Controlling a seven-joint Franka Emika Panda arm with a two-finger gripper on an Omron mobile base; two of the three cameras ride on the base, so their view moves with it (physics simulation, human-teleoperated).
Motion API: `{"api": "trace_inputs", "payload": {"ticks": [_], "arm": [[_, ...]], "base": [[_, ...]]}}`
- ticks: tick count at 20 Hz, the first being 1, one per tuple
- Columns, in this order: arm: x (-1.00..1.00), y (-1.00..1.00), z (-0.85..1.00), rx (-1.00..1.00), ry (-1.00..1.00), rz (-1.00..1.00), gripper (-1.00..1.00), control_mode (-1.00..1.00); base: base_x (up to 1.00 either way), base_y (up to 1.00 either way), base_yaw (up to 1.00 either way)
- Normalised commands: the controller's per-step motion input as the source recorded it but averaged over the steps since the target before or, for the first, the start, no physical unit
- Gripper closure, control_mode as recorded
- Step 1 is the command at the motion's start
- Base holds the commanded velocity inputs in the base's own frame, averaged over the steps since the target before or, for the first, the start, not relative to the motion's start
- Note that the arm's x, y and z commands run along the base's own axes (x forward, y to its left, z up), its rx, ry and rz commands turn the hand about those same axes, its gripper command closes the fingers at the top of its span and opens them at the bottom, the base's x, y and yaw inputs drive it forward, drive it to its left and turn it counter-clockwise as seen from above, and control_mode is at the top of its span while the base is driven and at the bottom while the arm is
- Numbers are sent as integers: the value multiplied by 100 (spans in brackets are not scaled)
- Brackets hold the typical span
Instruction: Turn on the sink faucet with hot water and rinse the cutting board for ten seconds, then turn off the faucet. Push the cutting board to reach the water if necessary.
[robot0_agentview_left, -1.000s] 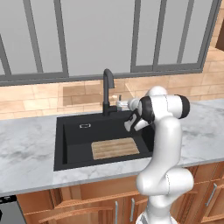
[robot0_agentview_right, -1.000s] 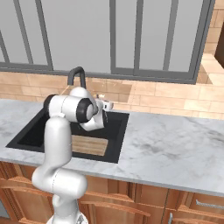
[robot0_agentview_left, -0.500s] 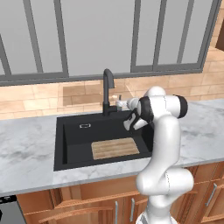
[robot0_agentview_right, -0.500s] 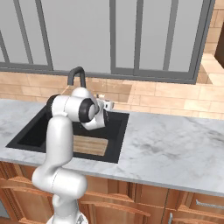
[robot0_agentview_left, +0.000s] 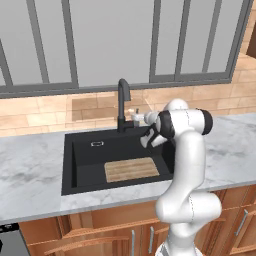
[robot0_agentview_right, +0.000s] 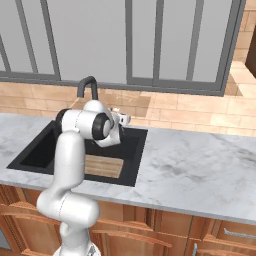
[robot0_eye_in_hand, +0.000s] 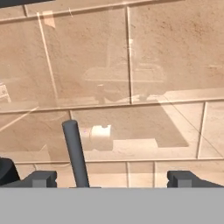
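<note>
The black gooseneck sink faucet (robot0_agentview_left: 122, 102) (robot0_agentview_right: 88, 86) stands behind the black sink (robot0_agentview_left: 82, 162) (robot0_agentview_right: 37, 150). No water shows at the spout. Flat on the sink floor, toward its right side, lies the light-brown cutting board (robot0_agentview_left: 131, 169) (robot0_agentview_right: 103, 166). My gripper (robot0_agentview_left: 135, 117) (robot0_agentview_right: 121, 119) hovers just right of the faucet's base, facing the tiled wall. In the hand view the gripper (robot0_eye_in_hand: 113, 179) is open, and the faucet's dark lever handle (robot0_eye_in_hand: 75, 153) rises between the fingertips (robot0_eye_in_hand: 41, 178), closer to the left one and touching neither.
White-grey marble counter (robot0_agentview_left: 30, 165) (robot0_agentview_right: 200, 170) surrounds the sink. A tan tiled backsplash (robot0_eye_in_hand: 131, 65) is right behind the faucet, with windows above it. Wooden cabinets (robot0_agentview_right: 165, 230) run below the counter.
The arm's elbow has edged slightly to the right in the right base view. The gripper stays open beside the faucet.
</note>
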Motion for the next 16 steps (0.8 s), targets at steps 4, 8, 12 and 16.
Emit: {"api": "trace_inputs", "payload": {"ticks": [4,8,12,16], "arm": [[15,6,0,0,0,0,-100,-100],[7,1,0,0,0,0,-100,-100],[8,0,0,0,0,0,-100,-100],[11,4,0,0,0,0,-100,-100]], "base": [[0,0,0],[0,0,0],[0,0,0],[0,0,0]]}}
